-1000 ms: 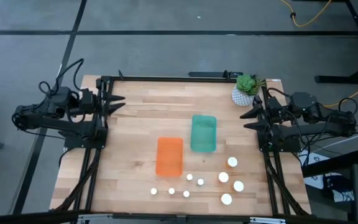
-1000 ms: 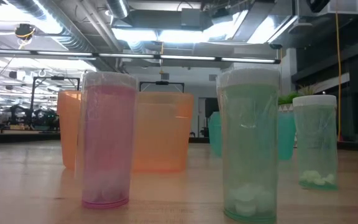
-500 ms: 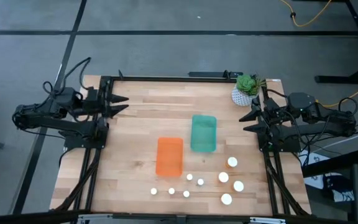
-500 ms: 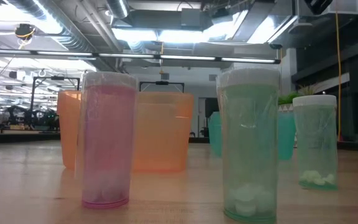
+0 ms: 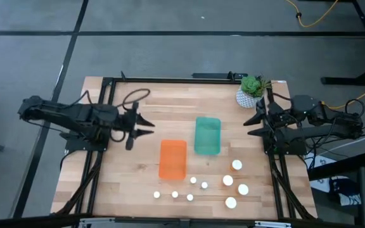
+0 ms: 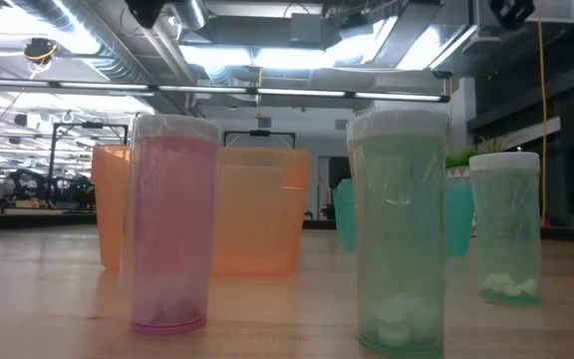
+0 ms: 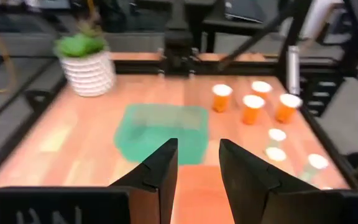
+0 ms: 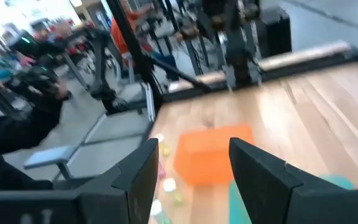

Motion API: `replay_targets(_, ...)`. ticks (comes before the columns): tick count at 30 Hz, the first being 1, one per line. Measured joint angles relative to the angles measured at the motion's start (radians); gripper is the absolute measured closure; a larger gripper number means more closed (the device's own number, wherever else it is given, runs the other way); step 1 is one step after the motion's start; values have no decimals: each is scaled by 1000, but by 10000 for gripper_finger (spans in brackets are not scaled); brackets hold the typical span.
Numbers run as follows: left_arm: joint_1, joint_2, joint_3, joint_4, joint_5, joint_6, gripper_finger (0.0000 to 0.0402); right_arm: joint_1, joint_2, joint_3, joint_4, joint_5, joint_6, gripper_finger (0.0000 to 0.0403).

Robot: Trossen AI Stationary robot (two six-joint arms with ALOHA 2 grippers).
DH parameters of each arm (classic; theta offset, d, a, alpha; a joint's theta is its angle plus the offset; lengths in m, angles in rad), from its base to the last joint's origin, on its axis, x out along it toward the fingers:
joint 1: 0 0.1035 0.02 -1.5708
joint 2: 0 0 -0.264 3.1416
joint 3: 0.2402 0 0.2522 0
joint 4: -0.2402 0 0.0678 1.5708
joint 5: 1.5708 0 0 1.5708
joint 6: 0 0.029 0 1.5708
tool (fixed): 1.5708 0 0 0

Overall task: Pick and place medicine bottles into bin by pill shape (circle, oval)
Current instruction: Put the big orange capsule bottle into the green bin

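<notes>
The left pincer (image 5: 146, 125) has been swung out from the counter (image 5: 138, 101) edge toward the orange bin (image 5: 173, 158), fingers spread and empty. The right pincer (image 5: 253, 125) is kept spread beside the teal bin (image 5: 207, 135). The medicine bottles (image 5: 204, 185) stand untouched in front of and to the right of the orange bin; sorting has only begun.

This is a robotics lab or workshop: across the top of the low view run exposed ducts (image 6: 118, 45) and strip lights (image 6: 297, 55) over an open industrial hall. From above, a wooden table (image 5: 144, 104) in a black metal frame (image 5: 170, 79) stands on grey concrete floor (image 5: 30, 57), a yellow cable (image 5: 315, 19) trailing at upper right.
</notes>
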Motion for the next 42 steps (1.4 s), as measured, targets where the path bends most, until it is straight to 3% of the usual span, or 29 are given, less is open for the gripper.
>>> replay_targets(9,-164,60,0,74,-72,-29,291,-1,0,0,-220,117,8,203)
replay_targets(19,-366,232,0,152,-121,-39,291,-1,0,0,-259,119,3,203)
replay_targets(32,-576,486,14,144,-121,-365,291,-1,0,0,-259,119,0,203)
replay_targets(36,-593,586,125,67,-122,-317,291,-1,0,0,-259,119,3,203)
replay_targets(42,-592,734,421,-347,-175,-297,291,-1,0,0,-259,119,30,203)
